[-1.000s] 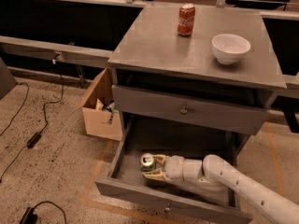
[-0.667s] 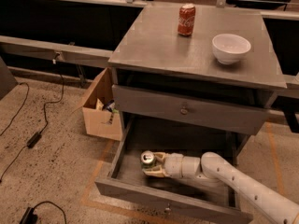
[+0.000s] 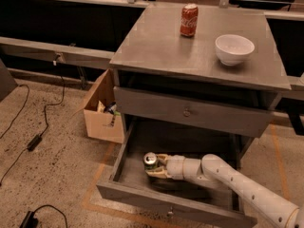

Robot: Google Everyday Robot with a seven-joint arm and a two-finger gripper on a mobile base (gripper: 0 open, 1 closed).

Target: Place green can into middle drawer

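Well above my gripper, which is low at centre, a red Coca-Cola can and a white bowl stand apart on the grey cabinet top. Up-left of it I see an open cardboard box, with cables farther left.

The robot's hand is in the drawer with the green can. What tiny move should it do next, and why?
Probably open the gripper a little more to let go of the green can. The gripper is opening around the upright can, inside the open middle drawer near its left side, but I cannot tell whether the can's base touches the floor.
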